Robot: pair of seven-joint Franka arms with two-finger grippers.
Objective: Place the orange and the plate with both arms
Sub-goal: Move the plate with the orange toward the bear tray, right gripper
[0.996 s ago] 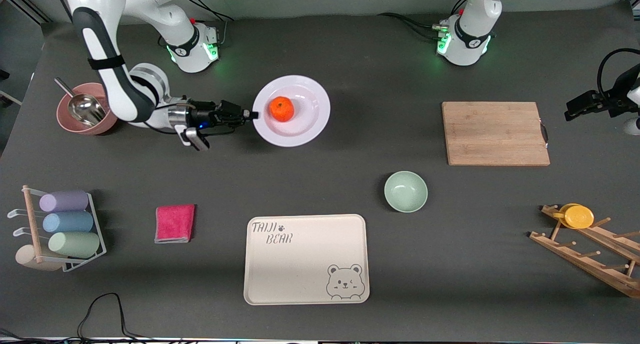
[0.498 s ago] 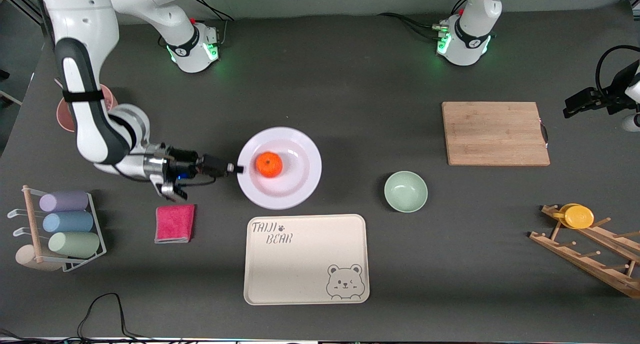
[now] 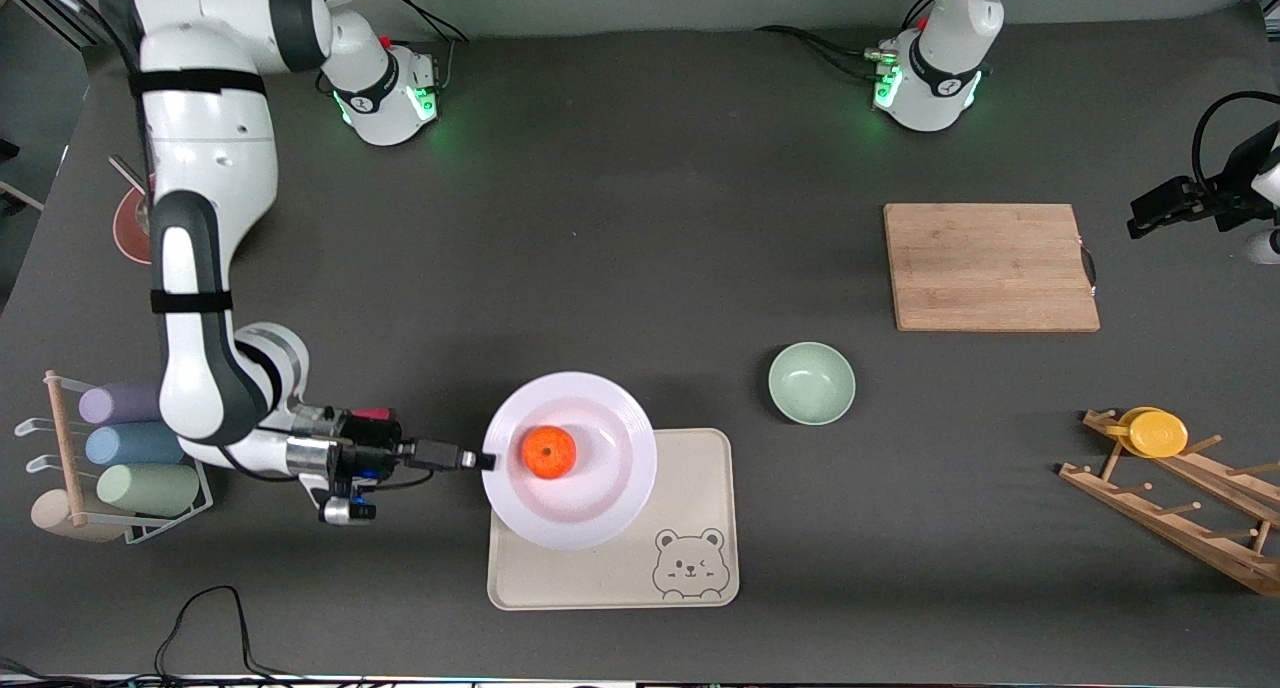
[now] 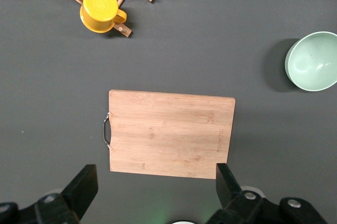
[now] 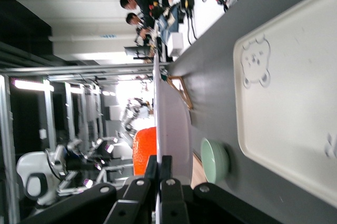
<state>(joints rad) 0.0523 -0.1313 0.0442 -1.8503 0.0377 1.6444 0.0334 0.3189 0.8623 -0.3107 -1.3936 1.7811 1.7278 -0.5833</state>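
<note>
- Dark grey surface, front view: right hand [image 3: 484, 460] clamped on the rim of the round pale lavender-white plate [image 3: 610, 498], small bright orange fruit [image 3: 548, 452] riding on it, over the cream rectangular bear tray [image 3: 700, 468].
- Left wrist view: left hand [image 4: 155, 195] released, waiting above the bamboo cutting board [image 4: 169, 133].
- Right wrist view: fingers [image 5: 166, 174] pinch only the edge of the plate [image 5: 168, 129]; judged risk: tilt rolls the fruit [image 5: 144, 150] off.
</note>
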